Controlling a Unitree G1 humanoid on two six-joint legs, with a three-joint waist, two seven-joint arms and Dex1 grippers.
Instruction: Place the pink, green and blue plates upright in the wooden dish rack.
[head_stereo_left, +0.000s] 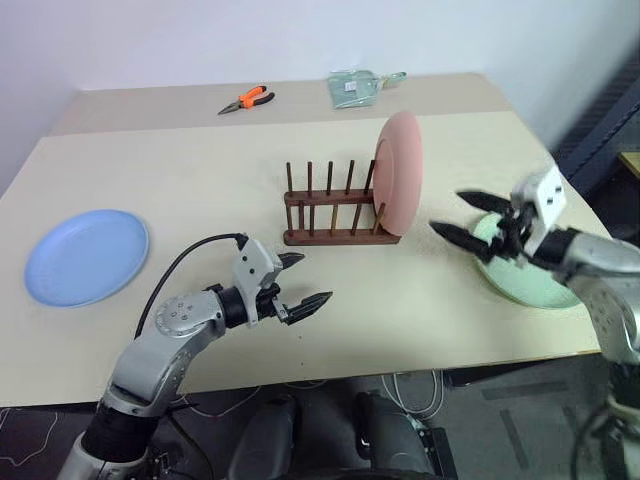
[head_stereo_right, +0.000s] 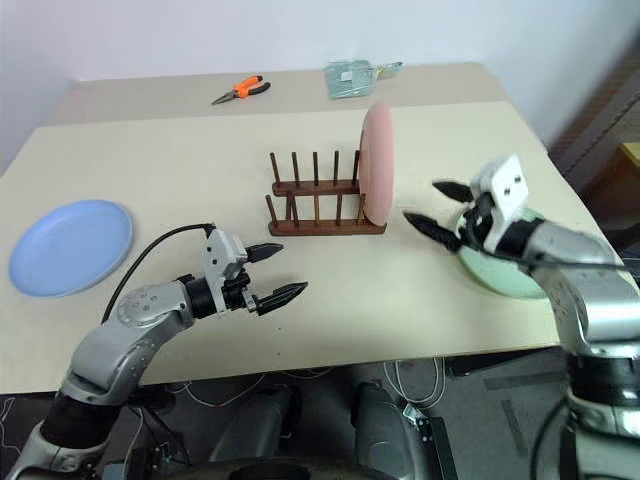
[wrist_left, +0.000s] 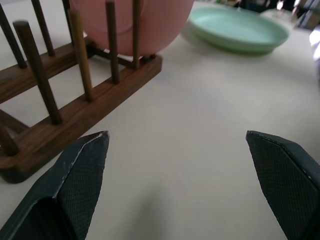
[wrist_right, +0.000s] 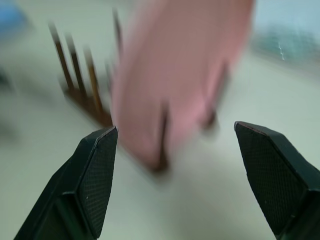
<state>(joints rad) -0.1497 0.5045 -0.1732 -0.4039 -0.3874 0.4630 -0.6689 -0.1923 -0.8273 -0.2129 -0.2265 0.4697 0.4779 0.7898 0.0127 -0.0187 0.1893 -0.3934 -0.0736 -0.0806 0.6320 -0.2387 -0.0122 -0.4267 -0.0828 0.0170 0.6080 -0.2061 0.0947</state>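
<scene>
While the salmon-pink round plastic plate stands upright in the end slot of the small dark-brown wooden dish rack, the end nearest your right arm, your main risk is knocking it back out: it rises well above the thin pegs, so it is probably held only lightly. Your right gripper hangs near that plate with its two black fingers spread wide and nothing between them, just over the near rim of the pale mint-green shallow plate, which lies flat on the beige tabletop. A careless sweep towards the rack from there could tip the pink plate or shove the light rack. The green plate lies close to the table's right-hand edge, so a poor pinch on its low rim could push it off. Your left gripper is likewise wide open and empty, hovering in front of the rack. The light-blue round plate lies flat, well apart to the left. The orange-handled pliers and the clear packet at the far side carry no writing you can read; no brand or label is legible anywhere.
</scene>
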